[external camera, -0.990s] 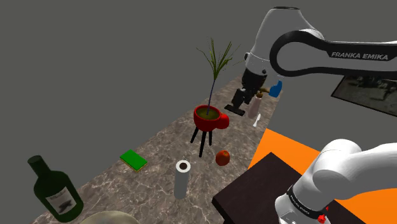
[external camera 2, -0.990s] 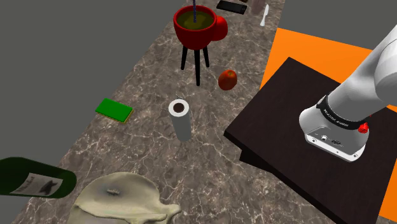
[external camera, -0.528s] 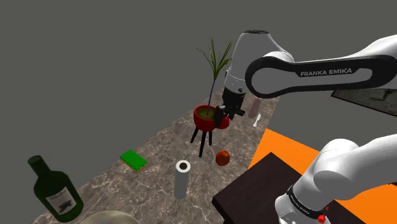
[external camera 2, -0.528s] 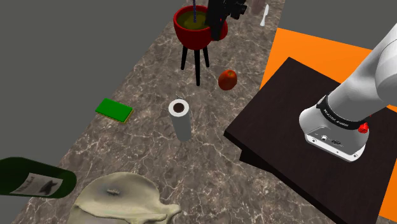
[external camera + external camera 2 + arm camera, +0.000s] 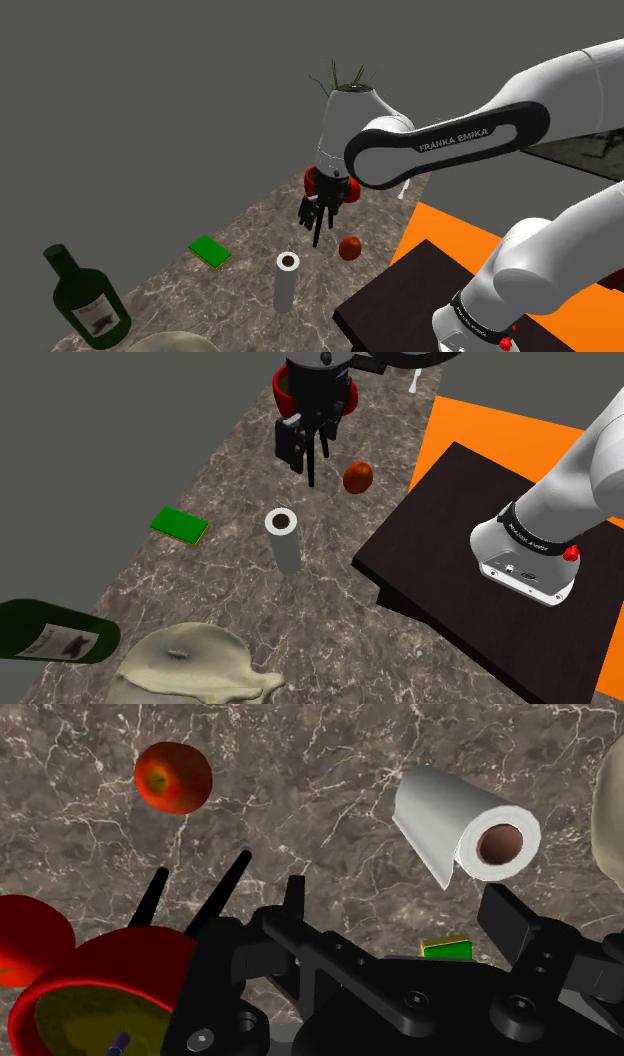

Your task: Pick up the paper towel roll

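The paper towel roll [image 5: 287,280] [image 5: 284,539] is white with a brown core and stands upright on the marble counter [image 5: 240,462]. My gripper [image 5: 312,215] [image 5: 305,450] hangs in the air above the counter, in front of the red plant pot's black legs and some way short of the roll. In the wrist view its black fingers [image 5: 296,906] stand apart with nothing between them, and the roll [image 5: 455,829] lies beyond them, nearer one finger. The gripper [image 5: 400,919] is open.
A red apple [image 5: 358,477] [image 5: 173,777] lies near the pot [image 5: 80,994]. A green flat block [image 5: 180,525], a dark green bottle [image 5: 88,298] and a beige lump [image 5: 195,667] lie further along the counter. The dark stand [image 5: 450,552] sits on an orange floor.
The arm has swung from the counter's far end past the plant pot toward the roll and come lower. The gripper now points down. The roll has not moved.
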{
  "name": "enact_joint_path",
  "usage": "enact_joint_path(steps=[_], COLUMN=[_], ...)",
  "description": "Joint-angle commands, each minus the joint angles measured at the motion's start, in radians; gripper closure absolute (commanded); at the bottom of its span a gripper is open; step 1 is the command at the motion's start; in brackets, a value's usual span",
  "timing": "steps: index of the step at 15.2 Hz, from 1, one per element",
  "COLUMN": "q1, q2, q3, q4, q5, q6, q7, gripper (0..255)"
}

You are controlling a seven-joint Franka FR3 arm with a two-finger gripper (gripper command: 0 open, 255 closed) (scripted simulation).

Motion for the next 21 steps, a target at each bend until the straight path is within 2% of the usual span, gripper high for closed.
enact_joint_path(steps=[1,9,18,19,21], q1=[0.001,0.024,0.037,0.036,0.036], q2=[0.072,0.381,0.466,0.467,0.466], q3=[0.034,0.119,0.105,0.104,0.104], q4=[0.022,0.150,0.123,0.124,0.122], q5=[-0.008,-0.132,-0.196,-0.196,-0.196], q6=[0.042,0.175,0.274,0.275,0.276], q7=[0.050,0.269,0.310,0.309,0.310], gripper=[0,0,0,255,255])
